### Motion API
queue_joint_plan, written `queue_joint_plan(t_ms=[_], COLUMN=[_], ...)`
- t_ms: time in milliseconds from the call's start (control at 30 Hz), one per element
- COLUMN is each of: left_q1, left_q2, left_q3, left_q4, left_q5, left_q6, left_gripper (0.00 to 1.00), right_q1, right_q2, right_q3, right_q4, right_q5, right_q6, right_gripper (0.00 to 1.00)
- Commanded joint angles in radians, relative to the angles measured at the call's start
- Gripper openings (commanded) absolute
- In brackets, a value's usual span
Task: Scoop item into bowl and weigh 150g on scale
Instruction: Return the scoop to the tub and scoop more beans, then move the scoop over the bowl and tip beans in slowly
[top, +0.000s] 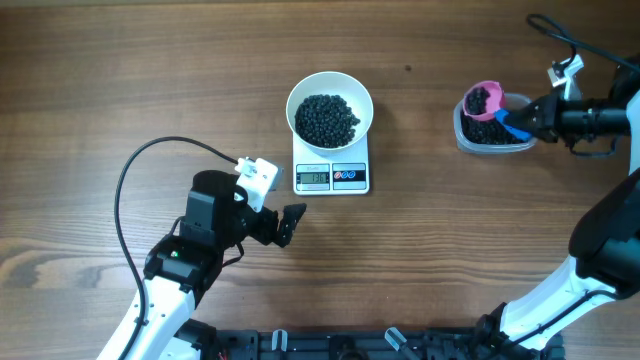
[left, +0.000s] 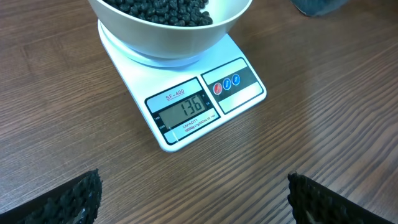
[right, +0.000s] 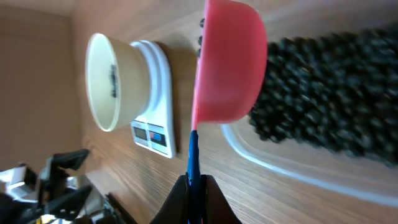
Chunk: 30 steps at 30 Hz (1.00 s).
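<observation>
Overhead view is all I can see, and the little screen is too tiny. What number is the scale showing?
Observer: The left wrist view shows the scale reading 136.
Operator: Is that claw on the right really gripping the scoop?
Observer: Yes, the right claw is shut on the blue handle of the pink scoop.
Operator: And the other claw?
Observer: The left claw is open, nothing between its fingers, facing the scale.
</observation>
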Motion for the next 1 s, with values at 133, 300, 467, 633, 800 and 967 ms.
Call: queue_joint_plan(t_ms=[133,300,467,633,800,967], left_q1=[-0.002,-0.002,-0.002,-0.002,-0.002,-0.002], left_q2=[-0.001,-0.001,-0.001,-0.001,-0.001,-0.001], left_q3=[0.019,0.019,0.019,0.019,0.019,0.019], left_q4=[0.002,0.002,0.002,0.002,0.002,0.002], left_q5=[-0.003,-0.003,-0.003,-0.003,-0.003,-0.003], left_q6=[0.012,0.012,0.011,0.011,0.011,0.011], left_gripper=[1.00,1.00,1.00,1.00,1.00,1.00], right_q1=[0.137,0.286,0.417,0.522,0.597,0.710], right_q2=[0.020,0.020,0.018,-0.026,-0.109,-0.150], right_q3=[0.000,0.000,0.007,0.007,0.009,0.010], right_q4=[0.095,0.229,0.306,0.385,0.420,0.471], right_q5=[-0.171,-0.218,-0.218,-0.094,0.093,0.216], right_q6=[0.045,0.175,0.280,0.412,0.497,0.549], right_gripper=[0.04,0.04,0.04,0.04,0.04,0.05])
